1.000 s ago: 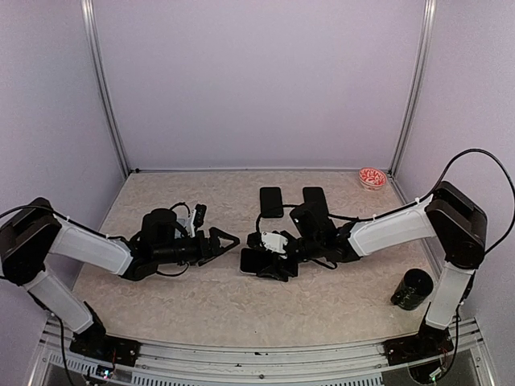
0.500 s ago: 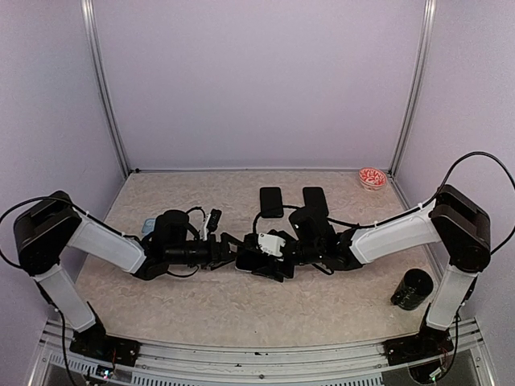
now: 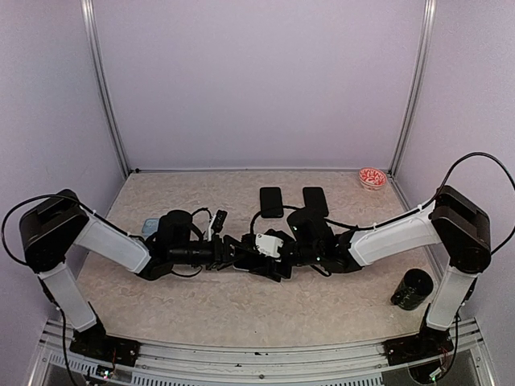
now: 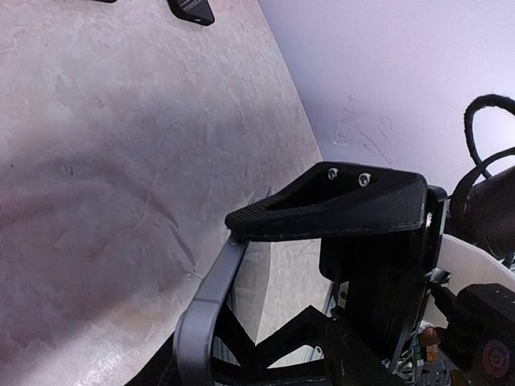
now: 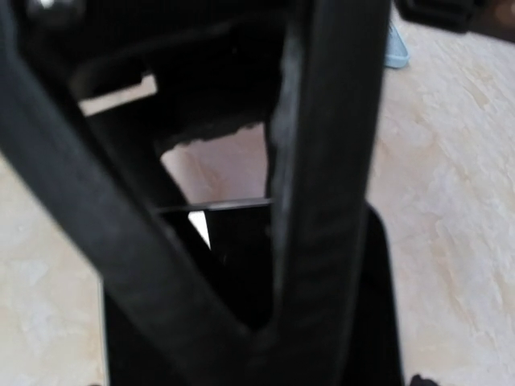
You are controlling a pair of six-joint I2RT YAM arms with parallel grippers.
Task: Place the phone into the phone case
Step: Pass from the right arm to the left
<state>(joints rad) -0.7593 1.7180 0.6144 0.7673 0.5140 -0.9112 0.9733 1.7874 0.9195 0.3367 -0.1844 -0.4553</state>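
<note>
The phone, as I judge it from its thin grey rim, is at the middle of the table (image 3: 201, 310), between the two grippers. The left gripper (image 3: 232, 250) has its fingers spread, and the rim stands in the gap and touches the upper finger (image 4: 322, 213). The right gripper (image 3: 264, 256) is at the other side of the phone, but I cannot tell if it presses on it. Two dark slabs (image 3: 271, 201) (image 3: 315, 199) lie behind. Neither is the phone.

The danger I see is crowding: the grippers are very near and could knock each other, or twist the phone so that it drops.

The table is pale and mottled, inside lilac walls (image 3: 257, 80). A red-and-white dish (image 3: 372, 178) sits in the far right corner and a dark cylinder (image 3: 413, 289) near the right arm.
</note>
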